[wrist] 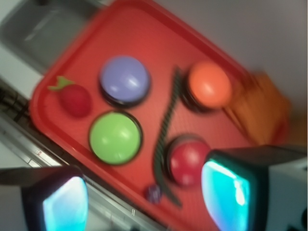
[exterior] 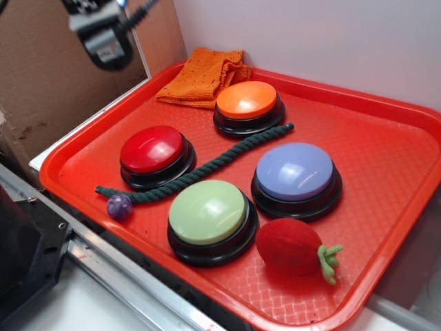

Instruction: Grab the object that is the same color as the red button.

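The fingers [wrist: 62, 204] are only properly seen in the blurry wrist view, spread wide and empty, while the strawberry toy [exterior: 291, 247] is parked lower right of the tray [exterior: 386, 158], exterior view.

We're looking at a lab-style robot test bench, not a home. A red plastic tray [exterior: 386, 172] sits on a pale surface, hemmed in by a plain white wall at twelve o'clock and a brown cardboard panel [exterior: 48, 76] at ten o'clock, a makeshift backdrop. At seven o'clock a metal rail [exterior: 131, 276] and a black mounting plate [exterior: 31, 241] edge the bench. On the tray, coloured dome buttons are set out like test props, and a robot arm's black fitting [exterior: 103, 31] hangs overhead.
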Action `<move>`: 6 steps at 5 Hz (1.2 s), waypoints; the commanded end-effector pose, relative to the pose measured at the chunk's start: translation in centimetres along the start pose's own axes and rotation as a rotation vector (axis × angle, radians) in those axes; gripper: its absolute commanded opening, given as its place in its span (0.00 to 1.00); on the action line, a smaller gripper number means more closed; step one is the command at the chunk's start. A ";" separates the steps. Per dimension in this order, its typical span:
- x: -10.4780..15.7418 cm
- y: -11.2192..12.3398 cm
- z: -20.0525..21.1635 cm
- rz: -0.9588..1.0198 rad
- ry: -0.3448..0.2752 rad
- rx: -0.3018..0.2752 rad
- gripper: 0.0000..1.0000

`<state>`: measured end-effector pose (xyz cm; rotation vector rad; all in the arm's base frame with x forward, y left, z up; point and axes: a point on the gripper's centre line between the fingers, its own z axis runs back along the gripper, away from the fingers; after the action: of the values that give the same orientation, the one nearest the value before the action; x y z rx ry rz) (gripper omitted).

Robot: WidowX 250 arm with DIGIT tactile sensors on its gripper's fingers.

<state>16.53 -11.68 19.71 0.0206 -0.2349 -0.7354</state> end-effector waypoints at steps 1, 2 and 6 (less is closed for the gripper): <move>2.3 -3.8 -3.3 -0.513 -0.080 -0.053 1.00; 2.4 -4.3 -4.9 -0.743 -0.147 -0.139 1.00; 3.7 -8.1 -12.2 -0.788 -0.012 -0.145 1.00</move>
<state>17.49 -20.58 6.16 -0.0269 -0.1117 -1.5341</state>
